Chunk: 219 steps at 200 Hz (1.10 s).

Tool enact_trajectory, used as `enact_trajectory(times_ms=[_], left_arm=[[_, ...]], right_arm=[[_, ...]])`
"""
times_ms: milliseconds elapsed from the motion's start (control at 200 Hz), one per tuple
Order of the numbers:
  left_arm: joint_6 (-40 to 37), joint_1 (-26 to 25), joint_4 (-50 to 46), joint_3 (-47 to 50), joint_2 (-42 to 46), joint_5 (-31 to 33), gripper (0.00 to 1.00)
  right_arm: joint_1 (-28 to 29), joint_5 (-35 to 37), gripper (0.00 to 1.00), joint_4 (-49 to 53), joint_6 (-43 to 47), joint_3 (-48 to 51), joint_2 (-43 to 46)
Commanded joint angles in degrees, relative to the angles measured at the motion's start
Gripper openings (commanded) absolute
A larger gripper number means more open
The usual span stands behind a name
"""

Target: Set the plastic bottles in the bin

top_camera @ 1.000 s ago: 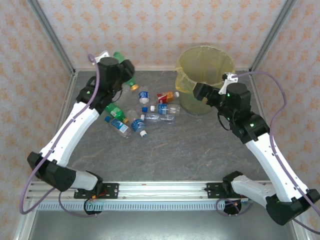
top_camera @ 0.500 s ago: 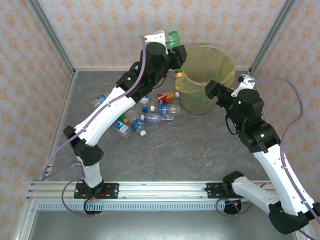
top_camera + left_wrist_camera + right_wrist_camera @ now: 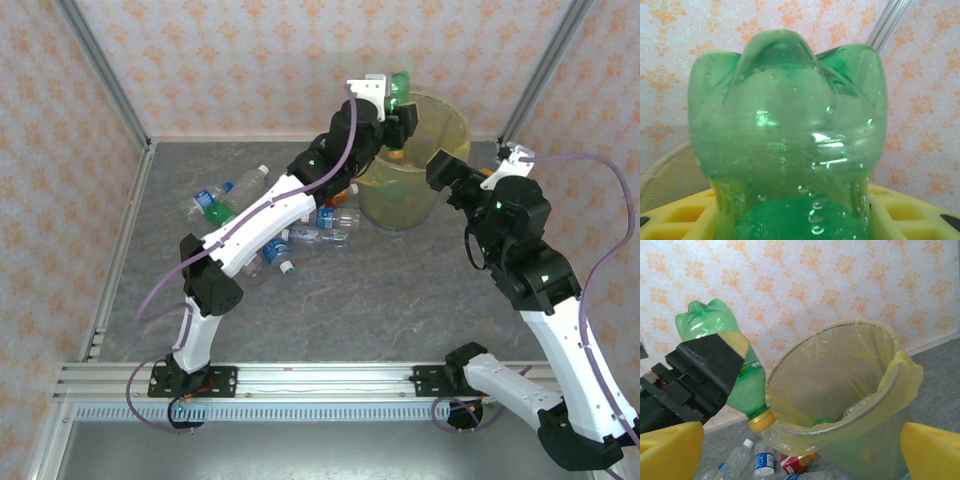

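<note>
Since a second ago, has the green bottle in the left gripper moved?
Yes. The green bottle, held in the left gripper, went rightward from the table's far-left corner to the bin's left rim.

Bright, even light with soft shadows; small glints on the green bottle [image 3: 785,140], slightly blurred up close.

Glossy translucent green plastic bottle [image 3: 785,140]; finely meshed round yellow plastic bin [image 3: 840,370] with crinkly film liner [image 3: 907,372]; matt mottled grey desk [image 3: 400,300].
</note>
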<state>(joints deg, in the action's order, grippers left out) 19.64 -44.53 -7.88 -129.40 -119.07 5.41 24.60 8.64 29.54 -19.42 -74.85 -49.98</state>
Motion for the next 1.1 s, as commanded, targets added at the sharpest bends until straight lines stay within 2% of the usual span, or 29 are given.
enact_trajectory(times_ms=[0, 305, 501, 766, 936, 1091], left_arm=[[-2.82, 0.04, 9.06, -1.81, -1.22, 1.72, 0.53], [-5.61, -0.01, 15.41, -1.90, -5.27, 5.46, 0.54], [-5.45, 0.05, 14.97, -2.82, -6.47, 5.62, 0.54], [-4.98, 0.05, 11.47, -3.31, -5.10, 5.03, 0.92], [-3.86, -0.01, 9.47, -2.99, -2.22, 4.95, 0.99], [-1.67, 0.00, 7.16, 1.22, 2.86, 5.11, 0.99]], right_arm=[[0.02, 1.28, 1.00, 1.49, -0.07, -1.51, 0.32], [0.07, 1.27, 1.00, 1.66, -1.27, -1.06, 0.32], [0.01, 0.90, 1.00, 2.37, -1.89, -1.75, -0.39], [0.02, -0.10, 1.00, 1.86, -2.76, -0.74, -0.12], [0.09, -1.02, 1.00, 0.51, -2.27, 0.72, 0.62], [0.07, -3.35, 0.99, -0.16, -0.71, 1.20, -0.10]])
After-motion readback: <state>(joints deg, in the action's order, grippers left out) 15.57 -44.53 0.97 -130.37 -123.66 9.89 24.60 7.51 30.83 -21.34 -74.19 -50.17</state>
